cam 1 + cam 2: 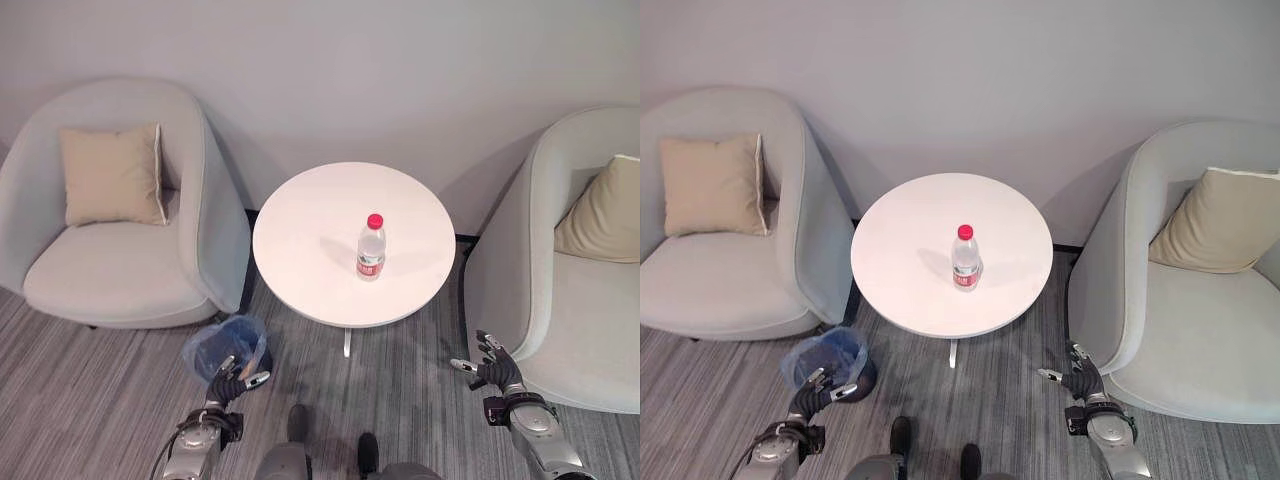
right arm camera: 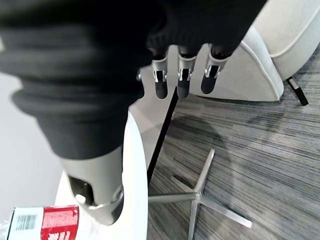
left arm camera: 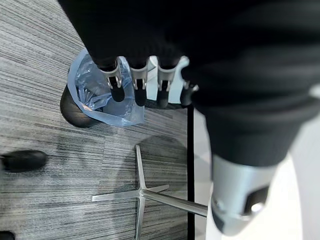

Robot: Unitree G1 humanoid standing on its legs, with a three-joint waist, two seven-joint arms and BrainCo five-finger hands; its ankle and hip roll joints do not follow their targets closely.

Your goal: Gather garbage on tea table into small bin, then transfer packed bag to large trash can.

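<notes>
A clear plastic bottle (image 1: 371,248) with a red cap and red label stands upright near the middle of the round white tea table (image 1: 300,235). On the floor by the table's left front sits a small dark bin (image 1: 228,346) lined with a blue bag; the bag (image 3: 102,97) also appears in the left wrist view. My left hand (image 1: 232,380) hangs low just in front of the bin, fingers relaxed and empty. My right hand (image 1: 491,364) hovers low to the table's right, beside the right armchair, open and empty.
A grey armchair (image 1: 120,270) with a beige cushion stands on the left, another armchair (image 1: 560,300) with a cushion on the right. The table rests on a metal star base (image 3: 140,192). A wall runs close behind; striped grey carpet covers the floor.
</notes>
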